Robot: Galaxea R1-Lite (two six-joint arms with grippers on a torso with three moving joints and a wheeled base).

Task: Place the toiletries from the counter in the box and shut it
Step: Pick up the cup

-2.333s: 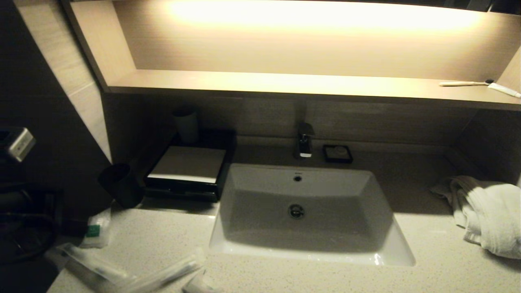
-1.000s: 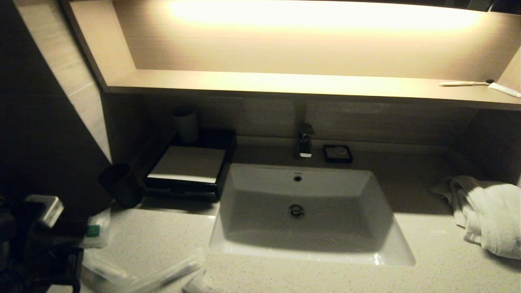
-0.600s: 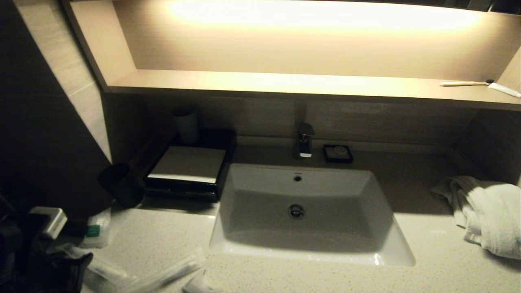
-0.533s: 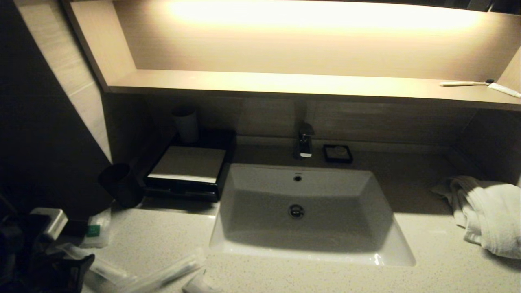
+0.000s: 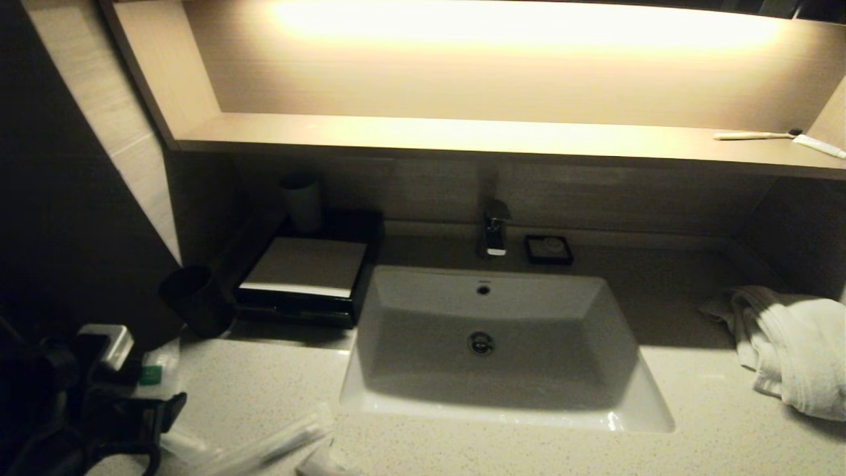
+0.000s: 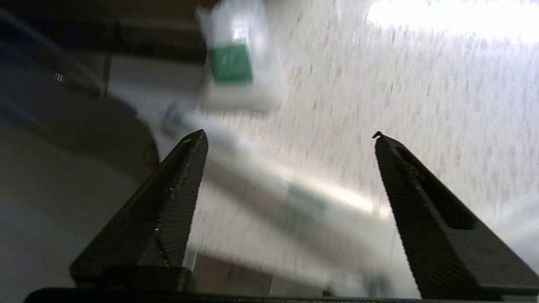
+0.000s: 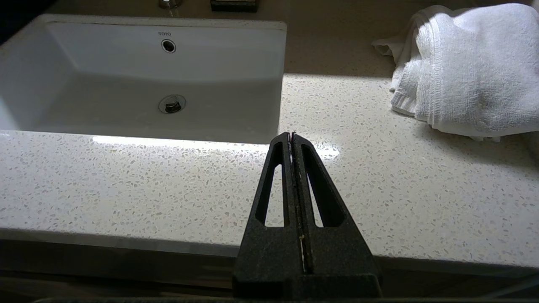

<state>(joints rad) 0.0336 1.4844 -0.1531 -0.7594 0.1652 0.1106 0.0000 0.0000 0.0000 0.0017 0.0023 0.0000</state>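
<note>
Judging by its look, the long slim clear-plastic-wrapped stick [image 6: 294, 198] lying between my spread jaws is very light, stiff along its core, with a slick, crinkly wrapper that could slide under pressure, so I would take it across the middle, where the wrapper hugs the hard part, not at the loose ends. It is pale, narrow and glossy, and lies on the pale cream speckled stone counter [image 5: 264, 390] near its front left corner. Just beyond it rests the white sachet with a green square label [image 6: 236, 71], soft and flat by the look of it. A second wrapped stick [image 5: 277, 444] lies nearer the white rectangular basin [image 5: 634, 396]. My left gripper [image 6: 290, 139] hangs over the first stick with jaws wide and nothing in them. The black glossy box with a flat beige top [image 5: 307, 268] stands further back, beside the basin, its drawer apparently shut. My right gripper [image 7: 291, 136] idles over the counter's front edge, jaws pressed together.
</note>
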